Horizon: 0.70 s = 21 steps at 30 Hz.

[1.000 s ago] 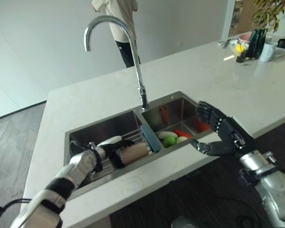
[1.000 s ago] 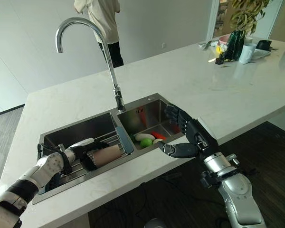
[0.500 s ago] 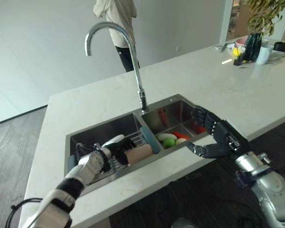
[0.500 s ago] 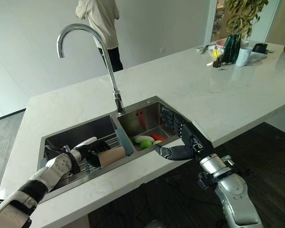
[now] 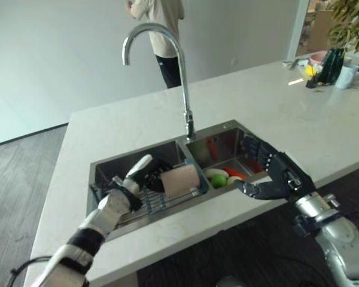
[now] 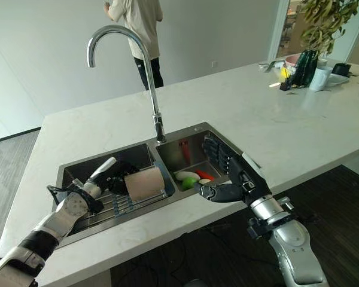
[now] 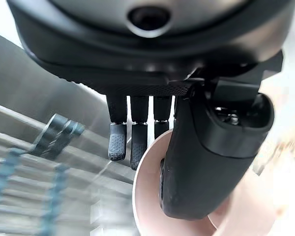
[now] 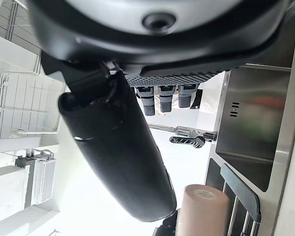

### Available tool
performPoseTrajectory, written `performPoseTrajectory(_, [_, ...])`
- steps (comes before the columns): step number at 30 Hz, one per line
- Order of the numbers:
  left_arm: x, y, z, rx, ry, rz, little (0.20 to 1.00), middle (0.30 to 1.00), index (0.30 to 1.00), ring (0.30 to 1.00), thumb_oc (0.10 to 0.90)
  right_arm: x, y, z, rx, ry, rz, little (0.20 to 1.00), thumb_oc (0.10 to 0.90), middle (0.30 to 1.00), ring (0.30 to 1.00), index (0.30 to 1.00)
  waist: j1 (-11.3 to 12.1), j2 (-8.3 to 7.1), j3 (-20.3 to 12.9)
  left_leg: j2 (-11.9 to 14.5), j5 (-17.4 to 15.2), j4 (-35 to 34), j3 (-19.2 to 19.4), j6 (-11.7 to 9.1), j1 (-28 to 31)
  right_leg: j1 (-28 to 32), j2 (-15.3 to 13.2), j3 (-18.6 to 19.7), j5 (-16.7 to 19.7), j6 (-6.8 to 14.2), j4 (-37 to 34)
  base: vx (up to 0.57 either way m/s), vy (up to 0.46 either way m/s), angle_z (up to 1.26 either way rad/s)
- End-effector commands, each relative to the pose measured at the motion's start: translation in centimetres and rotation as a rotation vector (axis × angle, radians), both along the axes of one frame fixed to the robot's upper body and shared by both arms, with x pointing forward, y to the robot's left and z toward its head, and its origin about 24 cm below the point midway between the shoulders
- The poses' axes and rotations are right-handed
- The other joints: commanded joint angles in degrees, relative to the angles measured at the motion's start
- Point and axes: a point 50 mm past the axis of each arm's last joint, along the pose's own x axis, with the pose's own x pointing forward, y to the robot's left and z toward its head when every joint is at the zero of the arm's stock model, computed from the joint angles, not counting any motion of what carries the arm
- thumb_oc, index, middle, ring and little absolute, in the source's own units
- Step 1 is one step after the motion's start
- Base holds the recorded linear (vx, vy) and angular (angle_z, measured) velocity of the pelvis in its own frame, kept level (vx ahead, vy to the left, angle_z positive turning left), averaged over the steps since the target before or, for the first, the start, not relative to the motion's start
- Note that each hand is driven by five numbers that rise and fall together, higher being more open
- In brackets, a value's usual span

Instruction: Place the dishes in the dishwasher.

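The left hand (image 5: 127, 190) has its fingers and thumb curled round the pink cup (image 5: 180, 180), lifted just above the sink rack (image 6: 116, 203): the pick-up step, I judge. Next it must carry the cup to a dishwasher (none is visible). Right hand (image 6: 230, 179) hangs open beyond, over the far basin (image 5: 227, 139). Vegetables there are probably toys.

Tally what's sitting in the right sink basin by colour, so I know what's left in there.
White: 2
Green: 1
Red: 1
Total: 4 visible; the basin's near wall hides part of the floor, so there may be more.
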Motion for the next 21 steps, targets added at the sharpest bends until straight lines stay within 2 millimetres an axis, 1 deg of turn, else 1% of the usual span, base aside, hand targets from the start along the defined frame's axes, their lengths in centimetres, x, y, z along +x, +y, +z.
performPoseTrajectory(1, [1.3, 0.4, 8.8, -0.172, -0.45, 0.049, 0.3, 0.3, 0.3, 0.3, 0.4, 0.2, 0.7, 4.5, 0.0, -0.262, 0.017, 0.9, 0.8, 0.9, 0.9, 0.9, 0.7, 0.18, -0.9, 0.4, -2.3, 5.7, 0.3, 2.5, -3.8, 2.2, -1.8, -3.2, -1.1, 4.0, -0.6, -0.03, 0.016, 0.29])
performPoseTrajectory(2, [0.7, 0.7, 9.0, -0.204, -0.485, 0.071, 0.3, 0.3, 0.3, 0.3, 0.4, 0.2, 0.7, 4.5, 0.004, -0.263, 0.014, 0.9, 0.8, 0.9, 0.9, 0.9, 1.5, -0.18, -1.0, 0.2, -1.7, 5.7, -0.1, 2.5, -4.4, 1.9, -2.1, -3.5, -0.7, 3.9, -0.6, -0.03, 0.02, 0.36])
performPoseTrajectory(4, [-1.0, 1.9, 9.6, -0.307, -0.565, 0.124, 0.3, 0.3, 0.3, 0.3, 0.4, 0.1, 0.8, 4.5, 0.013, -0.266, -0.001, 0.9, 0.8, 0.9, 0.9, 0.9, 3.8, -0.74, -1.0, -0.5, -1.7, 5.7, -1.8, 2.6, -5.2, 2.1, -2.8, -4.6, -1.0, 3.8, -0.6, -0.03, 0.022, 0.37])
performPoseTrajectory(5, [-1.6, 2.3, 9.9, -0.356, -0.594, 0.139, 0.3, 0.3, 0.3, 0.3, 0.4, 0.1, 0.9, 4.5, 0.018, -0.267, -0.005, 0.9, 0.8, 0.9, 0.9, 0.9, 4.6, -0.91, -1.1, -0.8, -1.6, 5.7, -2.4, 2.6, -5.6, 2.1, -3.0, -5.0, -1.1, 3.7, -0.6, -0.02, 0.026, 0.45])
performPoseTrajectory(7, [-3.4, 2.7, 10.5, -0.485, -0.674, 0.152, 0.3, 0.3, 0.3, 0.3, 0.4, 0.1, 1.4, 4.6, 0.032, -0.28, -0.018, 0.9, 0.8, 0.9, 0.9, 0.9, 7.2, -1.42, -0.8, -1.6, -1.3, 5.7, -4.8, 2.5, -6.6, 2.6, -3.7, -6.5, -1.5, 3.5, -0.6, -0.02, 0.027, 0.58])
performPoseTrajectory(9, [-4.6, 2.8, 10.7, -0.525, -0.721, 0.166, 0.3, 0.3, 0.3, 0.3, 0.4, 0.0, 1.9, 4.8, 0.043, -0.296, -0.018, 0.9, 0.8, 0.9, 0.9, 0.9, 8.9, -1.77, -0.6, -2.0, -1.1, 5.7, -6.4, 2.5, -7.1, 3.0, -4.2, -7.8, -1.8, 3.4, -0.6, -0.03, 0.015, 0.64])
performPoseTrajectory(11, [-6.0, 2.7, 10.7, -0.534, -0.741, 0.169, 0.3, 0.3, 0.3, 0.3, 0.4, 0.0, 2.3, 5.2, 0.059, -0.322, -0.031, 0.9, 0.8, 0.9, 0.9, 0.9, 11.7, -2.45, -0.1, -2.5, -0.7, 5.7, -8.8, 2.5, -7.9, 3.8, -5.1, -10.1, -2.3, 3.2, -0.6, -0.04, -0.003, 0.56])
performPoseTrajectory(13, [-6.6, 2.7, 10.5, -0.535, -0.73, 0.176, 0.3, 0.3, 0.3, 0.3, 0.4, -0.1, 2.5, 5.4, 0.07, -0.338, -0.023, 0.9, 0.8, 0.9, 0.9, 0.9, 13.3, -2.79, 0.2, -2.7, -0.4, 5.7, -10.1, 2.4, -8.4, 4.3, -5.8, -11.6, -2.6, 3.1, -0.6, -0.04, -0.009, 0.56])
performPoseTrajectory(14, [-6.9, 2.8, 10.2, -0.522, -0.718, 0.185, 0.3, 0.3, 0.3, 0.3, 0.4, -0.1, 2.6, 5.5, 0.075, -0.348, -0.018, 0.9, 0.8, 0.9, 0.9, 0.9, 14.6, -2.95, 0.5, -2.7, -0.2, 5.7, -10.7, 2.2, -8.7, 4.7, -6.3, -12.8, -2.9, 3.1, -0.6, -0.03, -0.017, 0.58])
performPoseTrajectory(15, [-7.1, 2.9, 10.1, -0.509, -0.711, 0.198, 0.3, 0.3, 0.3, 0.3, 0.4, -0.1, 2.7, 5.7, 0.077, -0.355, -0.014, 0.9, 0.8, 0.9, 0.9, 0.9, 15.3, -3.09, 0.7, -2.7, 0.0, 5.7, -11.3, 2.2, -8.9, 5.1, -6.6, -13.7, -3.0, 3.1, -0.6, -0.04, -0.034, 0.45])
performPoseTrajectory(16, [-7.4, 3.2, 9.9, -0.508, -0.692, 0.211, 0.3, 0.3, 0.3, 0.3, 0.4, -0.1, 2.9, 5.9, 0.081, -0.364, -0.015, 0.9, 0.8, 0.9, 0.9, 0.9, 16.7, -3.29, 1.0, -2.7, 0.3, 5.7, -12.0, 2.0, -9.2, 5.6, -7.0, -15.0, -3.3, 3.1, -0.6, -0.03, -0.045, 0.49])
performPoseTrajectory(19, [-8.0, 4.0, 9.4, -0.505, -0.664, 0.265, 0.3, 0.3, 0.3, 0.3, 0.4, 0.0, 3.1, 6.1, 0.087, -0.376, -0.012, 0.9, 0.8, 0.9, 0.9, 0.9, 18.9, -3.51, 1.4, -2.5, 1.1, 5.7, -13.6, 1.5, -10.1, 6.4, -7.7, -17.6, -3.8, 2.9, -0.6, -0.03, -0.058, 0.56])
performPoseTrajectory(21, [-8.6, 4.8, 8.9, -0.493, -0.657, 0.332, 0.3, 0.3, 0.3, 0.3, 0.4, 0.1, 3.2, 6.1, 0.093, -0.38, -0.009, 0.9, 0.8, 0.9, 0.9, 0.9, 20.8, -3.56, 1.5, -2.2, 1.9, 5.7, -14.8, 1.0, -10.9, 6.7, -8.0, -19.3, -4.2, 2.7, -0.6, -0.02, -0.06, 0.55])
